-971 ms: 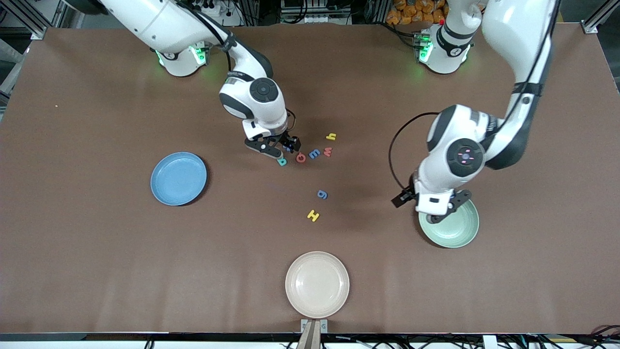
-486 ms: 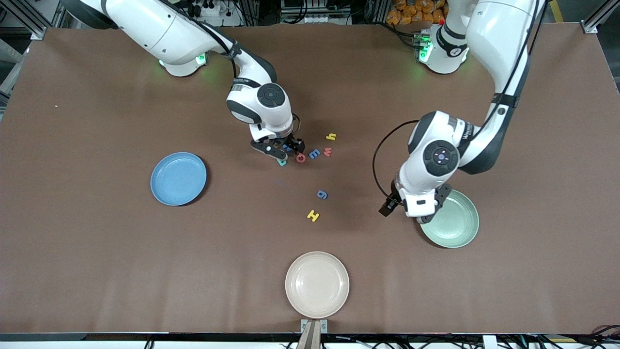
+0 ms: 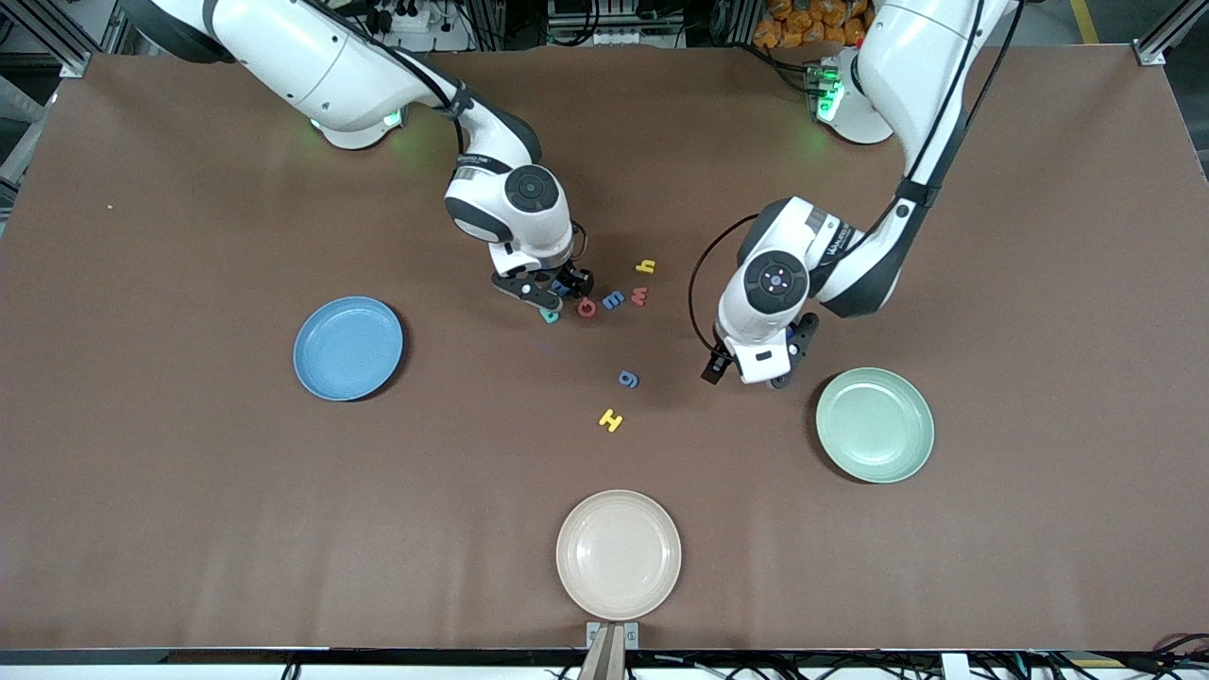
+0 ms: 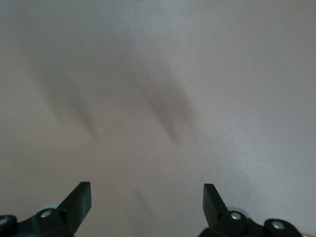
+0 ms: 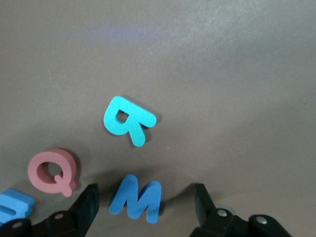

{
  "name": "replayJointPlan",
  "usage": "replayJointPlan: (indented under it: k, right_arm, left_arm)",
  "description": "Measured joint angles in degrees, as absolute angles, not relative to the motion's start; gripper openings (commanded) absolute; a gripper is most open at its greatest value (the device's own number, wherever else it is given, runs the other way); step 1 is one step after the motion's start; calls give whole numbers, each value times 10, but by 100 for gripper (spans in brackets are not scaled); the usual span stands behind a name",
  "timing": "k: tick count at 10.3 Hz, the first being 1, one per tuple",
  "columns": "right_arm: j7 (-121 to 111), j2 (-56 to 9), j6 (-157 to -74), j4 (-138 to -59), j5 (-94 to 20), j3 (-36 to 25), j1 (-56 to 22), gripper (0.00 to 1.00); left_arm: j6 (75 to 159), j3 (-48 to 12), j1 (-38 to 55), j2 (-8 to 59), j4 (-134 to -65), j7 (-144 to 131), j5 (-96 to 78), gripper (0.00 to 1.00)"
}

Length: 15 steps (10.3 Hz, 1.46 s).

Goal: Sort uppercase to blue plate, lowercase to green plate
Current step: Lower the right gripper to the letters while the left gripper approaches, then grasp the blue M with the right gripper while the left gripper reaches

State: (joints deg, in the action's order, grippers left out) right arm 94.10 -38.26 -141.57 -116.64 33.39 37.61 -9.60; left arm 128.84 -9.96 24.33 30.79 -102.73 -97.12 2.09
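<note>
I see a cream plate (image 3: 618, 554) sitting on the brown table (image 3: 189, 491), at the edge nearest the front camera and about midway between the two ends. Just below it, a small metal bracket (image 3: 612, 635) sits at the table's rim.

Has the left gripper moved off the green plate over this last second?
Yes. The left gripper now hangs over bare table, clear of the green plate, having travelled toward the letters, jaws open.
</note>
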Motion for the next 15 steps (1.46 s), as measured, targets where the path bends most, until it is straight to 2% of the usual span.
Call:
replayJointPlan:
  k: [2,8,11,15]
  right_arm:
    - [941,-383,-1420,-1166,334,376,-97,76]
    - [938,-381,-1422,-1165,334,378,-97,49]
    - [929,-380,-1421,-1165,334,379,-97,40]
    - [923,-377,-1419,-1166,335,380,-96,37]
  left_arm:
    - [1292,-101,264,306,-1039,-1027,21,100]
    - [1320,-126,298,257,-1153,-1190,21,100]
    - [1355,-148,300,226,-1191,-1288,21,100]
    - [1417,-154,347,231,-1218,-1353,21,100]
